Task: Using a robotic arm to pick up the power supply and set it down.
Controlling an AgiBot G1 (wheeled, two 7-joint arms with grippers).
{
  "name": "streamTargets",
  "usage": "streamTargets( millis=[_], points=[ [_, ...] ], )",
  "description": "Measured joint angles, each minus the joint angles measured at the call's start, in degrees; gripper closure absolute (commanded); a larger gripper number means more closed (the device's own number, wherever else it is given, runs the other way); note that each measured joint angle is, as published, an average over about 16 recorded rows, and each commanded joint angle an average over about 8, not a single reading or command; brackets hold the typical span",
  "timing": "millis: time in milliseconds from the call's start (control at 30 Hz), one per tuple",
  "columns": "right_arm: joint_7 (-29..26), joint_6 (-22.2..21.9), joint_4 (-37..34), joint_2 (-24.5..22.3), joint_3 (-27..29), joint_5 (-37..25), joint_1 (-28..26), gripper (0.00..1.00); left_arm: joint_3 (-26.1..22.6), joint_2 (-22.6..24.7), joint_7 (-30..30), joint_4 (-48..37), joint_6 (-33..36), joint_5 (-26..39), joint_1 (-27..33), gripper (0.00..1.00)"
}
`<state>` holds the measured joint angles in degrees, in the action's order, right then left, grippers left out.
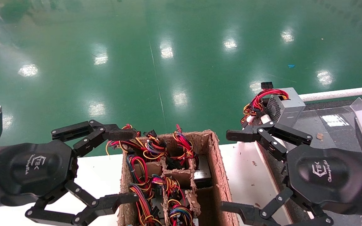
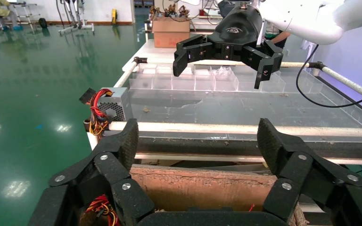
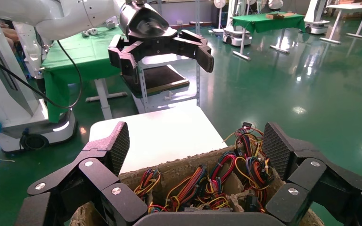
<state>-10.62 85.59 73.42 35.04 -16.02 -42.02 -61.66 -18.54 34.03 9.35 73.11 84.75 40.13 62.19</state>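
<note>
A brown carton [image 1: 219, 175] with pulp dividers holds several wire bundles. In its back right cell lies the power supply [image 1: 202, 172], a plain grey metal box beside a tuft of red and yellow wires [image 1: 184, 142]. My left gripper [image 1: 128, 166] hovers open at the carton's left side, one finger over the back wire bundles. My right gripper [image 1: 230, 171] hovers open just right of the carton. Neither holds anything. In the left wrist view the left gripper [image 2: 199, 141] spans the carton wall [image 2: 193, 186]; in the right wrist view the right gripper [image 3: 195, 141] frames the wires [image 3: 226, 174].
A grey box with a perforated grille and red wire loop [image 1: 284, 105] sits on the dark belt [image 1: 325, 131] to the right, also in the left wrist view [image 2: 113, 106]. Clear plastic trays [image 2: 193, 80] line the belt's far side. The white tabletop [image 1: 96, 175] and green floor surround the carton.
</note>
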Motion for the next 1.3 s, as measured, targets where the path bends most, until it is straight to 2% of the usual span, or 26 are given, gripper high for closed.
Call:
streamTargets(
  millis=[1267, 1300],
  points=[
    [0.0, 0.0, 0.0, 0.0, 0.0, 0.0, 0.0, 0.0, 0.0, 0.0, 0.0, 0.0, 0.0, 0.0, 0.0, 1.0],
    [0.0, 0.0, 0.0, 0.0, 0.0, 0.0, 0.0, 0.0, 0.0, 0.0, 0.0, 0.0, 0.0, 0.0, 0.0, 0.93]
  ],
)
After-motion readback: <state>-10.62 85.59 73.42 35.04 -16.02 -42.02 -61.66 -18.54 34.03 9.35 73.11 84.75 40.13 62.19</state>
